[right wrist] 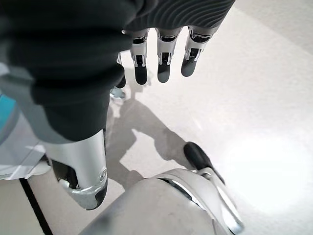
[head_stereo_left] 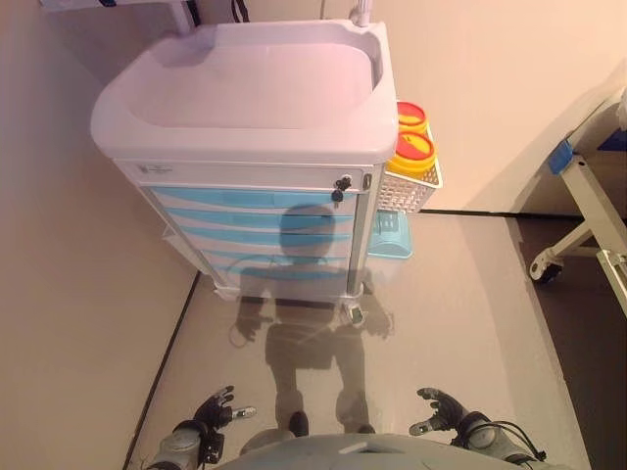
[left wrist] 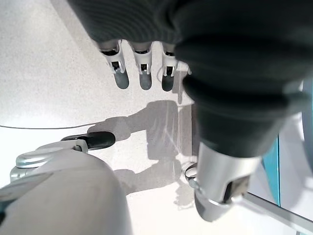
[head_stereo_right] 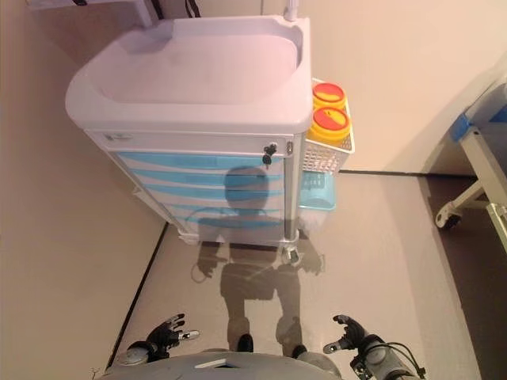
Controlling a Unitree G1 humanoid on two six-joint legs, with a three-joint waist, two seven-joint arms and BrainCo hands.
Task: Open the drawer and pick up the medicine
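Observation:
A white medical cart (head_stereo_left: 245, 108) stands ahead of me with several light blue drawers (head_stereo_left: 257, 213) in its front, all shut. A small lock with a key (head_stereo_left: 340, 186) sits at the top right of the drawer stack. No medicine shows. My left hand (head_stereo_left: 217, 408) hangs low at the lower left, open and empty, far from the cart. My right hand (head_stereo_left: 441, 406) hangs low at the lower right, open and empty. The wrist views show straight fingers (left wrist: 142, 66) (right wrist: 164, 56) over bare floor.
A white wire basket (head_stereo_left: 411, 186) on the cart's right side holds two yellow containers with red lids (head_stereo_left: 413, 147). A light blue bin (head_stereo_left: 388, 235) hangs below it. A bed frame on a wheel (head_stereo_left: 578, 225) stands at the right. A wall runs along the left.

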